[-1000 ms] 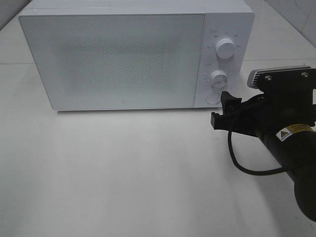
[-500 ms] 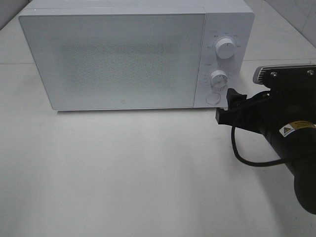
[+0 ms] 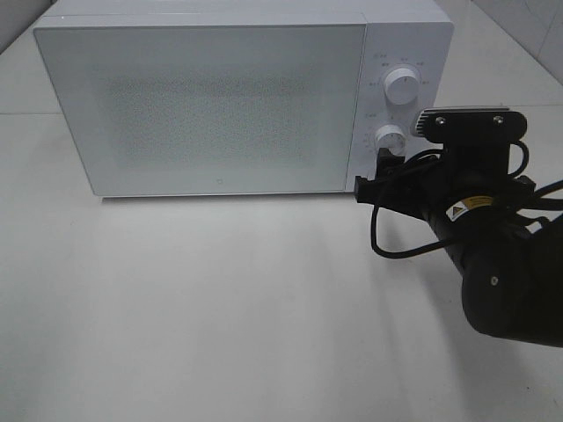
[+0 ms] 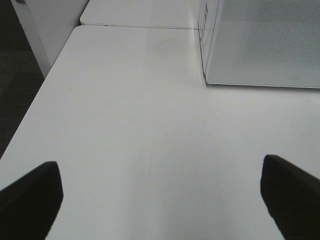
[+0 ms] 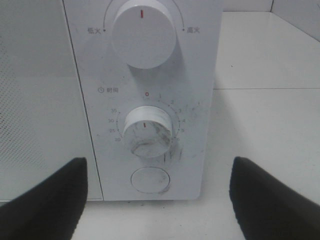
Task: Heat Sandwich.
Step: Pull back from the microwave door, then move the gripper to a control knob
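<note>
I cannot see the sandwich in any view. The microwave (image 3: 220, 105) stands at the far side of the white table (image 3: 220, 308) with its door (image 3: 202, 105) closed, and the speckled panel hides the interior, so I cannot tell whether the sandwich is inside.

The control panel is on the microwave's right, with the upper knob (image 5: 143, 32) marked straight up and the timer knob (image 5: 148, 131) marked near zero. A round button (image 5: 149, 180) sits below them.

The right gripper (image 3: 374, 173) is still short of the panel's lower part. Its fingers (image 5: 45, 200) are spread wide, holding nothing, and it is aimed at the button and timer knob.

The left gripper (image 4: 160, 200) hovers over bare table off the microwave's left corner. Its fingers (image 4: 30, 200) are spread apart and empty.
</note>
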Action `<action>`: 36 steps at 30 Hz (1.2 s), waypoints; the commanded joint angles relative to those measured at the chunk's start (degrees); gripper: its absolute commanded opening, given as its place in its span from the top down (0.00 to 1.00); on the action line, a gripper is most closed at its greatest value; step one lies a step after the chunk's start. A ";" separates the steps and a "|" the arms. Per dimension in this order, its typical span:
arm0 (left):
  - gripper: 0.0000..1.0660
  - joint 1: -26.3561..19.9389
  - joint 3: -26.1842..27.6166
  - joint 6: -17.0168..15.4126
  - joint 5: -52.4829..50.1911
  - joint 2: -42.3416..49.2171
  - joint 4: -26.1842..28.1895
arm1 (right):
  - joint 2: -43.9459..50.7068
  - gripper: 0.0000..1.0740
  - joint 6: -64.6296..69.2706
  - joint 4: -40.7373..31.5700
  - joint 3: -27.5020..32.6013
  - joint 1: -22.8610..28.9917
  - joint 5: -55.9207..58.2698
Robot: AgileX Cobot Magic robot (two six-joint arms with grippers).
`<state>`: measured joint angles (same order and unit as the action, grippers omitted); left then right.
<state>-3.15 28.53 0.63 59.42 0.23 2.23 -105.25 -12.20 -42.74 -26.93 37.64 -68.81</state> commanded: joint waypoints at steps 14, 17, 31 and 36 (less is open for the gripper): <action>0.05 -0.11 -0.17 0.11 -0.06 1.66 0.23 | -6.82 0.29 0.46 6.82 -10.08 -6.42 4.93; 0.05 -0.11 -0.17 0.11 -0.06 1.66 0.23 | -8.25 0.29 0.40 7.22 -11.75 -7.05 5.44; 0.05 -0.11 -0.17 0.11 -0.06 1.66 0.23 | -10.37 0.29 0.40 9.00 -15.13 -9.22 6.76; 0.05 -0.11 -0.17 0.11 -0.06 1.66 0.23 | -10.26 0.30 0.34 8.71 -15.01 -8.82 6.70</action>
<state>-3.15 28.53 0.63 59.42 0.23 2.23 -115.85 -12.09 -34.89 -41.20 28.88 -61.36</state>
